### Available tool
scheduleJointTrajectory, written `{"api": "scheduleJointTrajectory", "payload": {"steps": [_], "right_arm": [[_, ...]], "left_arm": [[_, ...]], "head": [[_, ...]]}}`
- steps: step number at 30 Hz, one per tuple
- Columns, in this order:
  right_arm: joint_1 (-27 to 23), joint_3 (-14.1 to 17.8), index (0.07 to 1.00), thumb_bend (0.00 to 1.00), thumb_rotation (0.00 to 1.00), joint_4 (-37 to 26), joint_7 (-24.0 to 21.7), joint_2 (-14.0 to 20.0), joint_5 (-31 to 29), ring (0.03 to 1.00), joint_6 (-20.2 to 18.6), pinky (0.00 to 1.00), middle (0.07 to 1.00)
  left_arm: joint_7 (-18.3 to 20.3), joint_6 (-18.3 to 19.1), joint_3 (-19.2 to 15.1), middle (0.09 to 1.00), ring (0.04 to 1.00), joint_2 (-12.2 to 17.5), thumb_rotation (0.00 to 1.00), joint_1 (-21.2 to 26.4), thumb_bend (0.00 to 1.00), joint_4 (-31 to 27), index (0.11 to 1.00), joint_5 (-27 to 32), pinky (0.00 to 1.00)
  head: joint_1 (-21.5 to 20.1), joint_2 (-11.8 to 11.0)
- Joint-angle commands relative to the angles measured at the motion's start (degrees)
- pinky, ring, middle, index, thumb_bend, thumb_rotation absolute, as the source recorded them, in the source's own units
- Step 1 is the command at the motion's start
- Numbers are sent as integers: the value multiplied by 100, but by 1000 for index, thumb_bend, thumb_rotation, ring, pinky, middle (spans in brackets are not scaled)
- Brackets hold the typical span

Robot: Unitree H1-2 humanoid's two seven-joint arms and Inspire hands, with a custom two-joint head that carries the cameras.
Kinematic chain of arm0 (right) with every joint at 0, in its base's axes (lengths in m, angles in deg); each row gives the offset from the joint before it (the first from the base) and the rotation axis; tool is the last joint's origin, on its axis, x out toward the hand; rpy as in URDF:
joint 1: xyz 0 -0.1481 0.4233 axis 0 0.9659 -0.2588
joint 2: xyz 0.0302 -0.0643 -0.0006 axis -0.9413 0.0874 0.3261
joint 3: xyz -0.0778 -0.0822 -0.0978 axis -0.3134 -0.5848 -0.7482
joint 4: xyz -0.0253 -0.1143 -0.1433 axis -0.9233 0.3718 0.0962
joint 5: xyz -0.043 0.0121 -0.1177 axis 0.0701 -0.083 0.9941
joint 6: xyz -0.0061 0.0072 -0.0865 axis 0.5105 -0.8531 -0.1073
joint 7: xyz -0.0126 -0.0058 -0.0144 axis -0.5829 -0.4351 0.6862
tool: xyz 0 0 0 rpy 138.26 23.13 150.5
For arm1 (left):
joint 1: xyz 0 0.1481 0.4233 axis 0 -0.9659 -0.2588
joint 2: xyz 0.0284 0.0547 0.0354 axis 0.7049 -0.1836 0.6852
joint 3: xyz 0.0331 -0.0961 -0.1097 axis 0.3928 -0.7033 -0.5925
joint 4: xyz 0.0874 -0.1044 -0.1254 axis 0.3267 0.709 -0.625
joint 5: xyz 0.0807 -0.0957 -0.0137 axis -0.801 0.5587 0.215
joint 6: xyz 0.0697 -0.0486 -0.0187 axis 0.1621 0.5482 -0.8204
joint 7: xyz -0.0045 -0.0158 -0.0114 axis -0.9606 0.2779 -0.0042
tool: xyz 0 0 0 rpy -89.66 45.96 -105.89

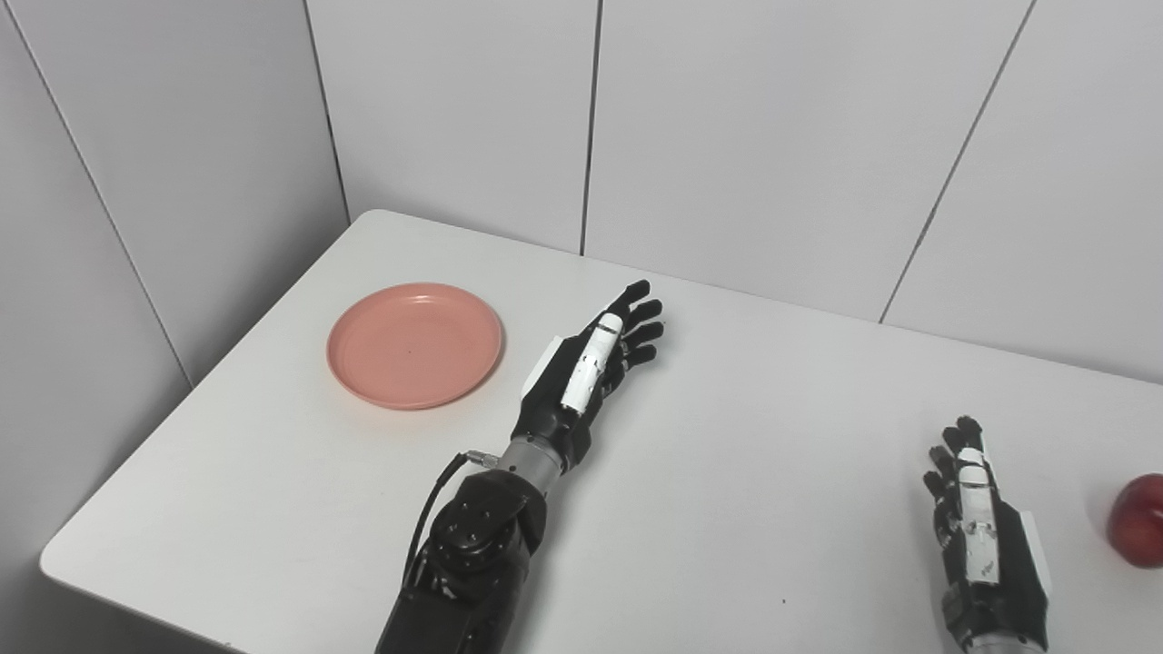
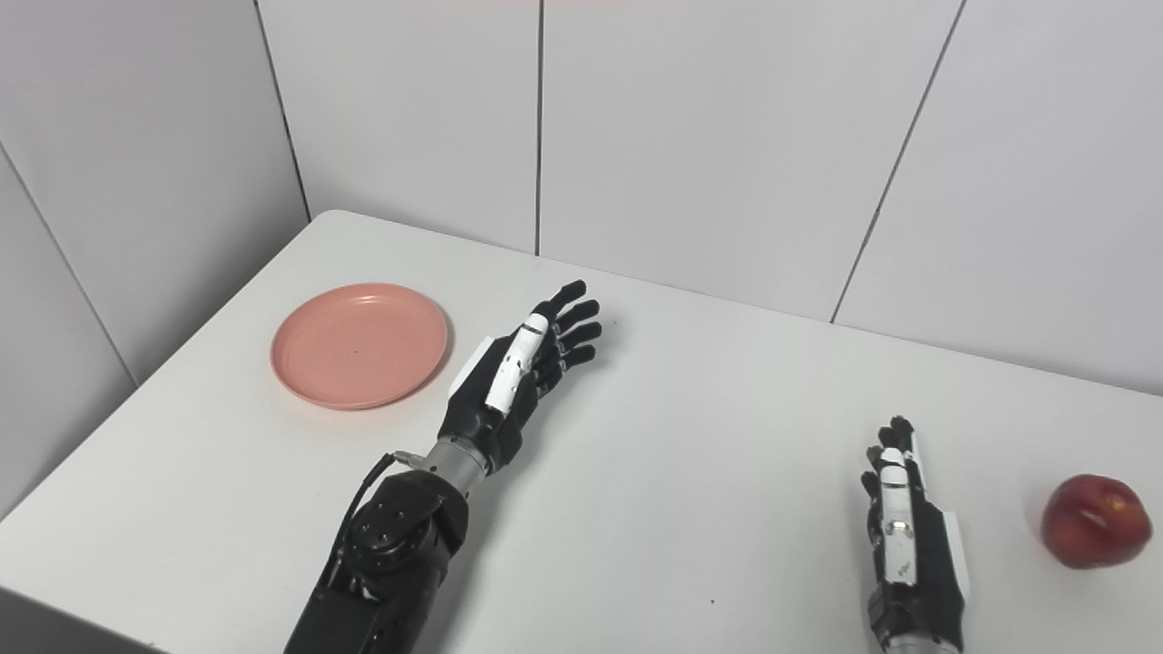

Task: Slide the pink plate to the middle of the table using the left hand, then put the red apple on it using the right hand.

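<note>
View from the head cameras over a white tabletop (image 1: 690,472) set against grey wall panels. The pink plate (image 1: 414,344) lies flat and bare toward the tabletop's far left corner. Just to the plate's right, and apart from it, hangs the left hand (image 1: 591,368), turned edge-up with fingers extended and spread, grasping nothing. Well to the plate's right, near the front edge, the right hand (image 2: 904,536) is also released, fingers straight and empty; the red apple (image 2: 1093,520) rests just beyond it, not touched.

Step in hand, as judged: sliding the plate rightward to the centre, not yet begun. The hand stands on the side toward which the plate must travel, so a push from there would send it the wrong way. Better practice would be to carry the fingers over to the plate's rim or far left edge, press lightly downward, and draw it across without tipping the shallow lip. The right hand should wait.
</note>
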Motion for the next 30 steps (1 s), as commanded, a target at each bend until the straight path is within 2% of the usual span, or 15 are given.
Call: {"api": "scheduleJointTrajectory", "payload": {"steps": [1, 17, 25, 30], "right_arm": [[-158, 32, 999, 97, 1000, -193, -3, 6, -2, 984, 251, 1000, 990], [-155, 43, 999, 84, 1000, -164, -41, 28, -32, 984, 325, 1000, 988], [-155, 30, 1000, 96, 1000, -136, -88, 79, -12, 987, 384, 1000, 992], [-159, 24, 1000, 105, 1000, -158, -80, 79, 10, 992, 328, 1000, 995]], "left_arm": [[-36, 62, -73, 916, 898, 76, 1000, 350, 407, -348, 900, 15, 904], [-445, 226, -1027, 917, 911, 536, 1000, 950, 395, -522, 902, 352, 907], [-458, 25, -1374, 923, 916, 805, 1000, 1104, 397, -286, 905, 558, 902], [-500, -34, -1717, 915, 906, 1024, 1000, 1203, 392, -99, 893, 825, 896]], "head": [[41, -1], [93, -11], [152, -15], [165, -11]]}}
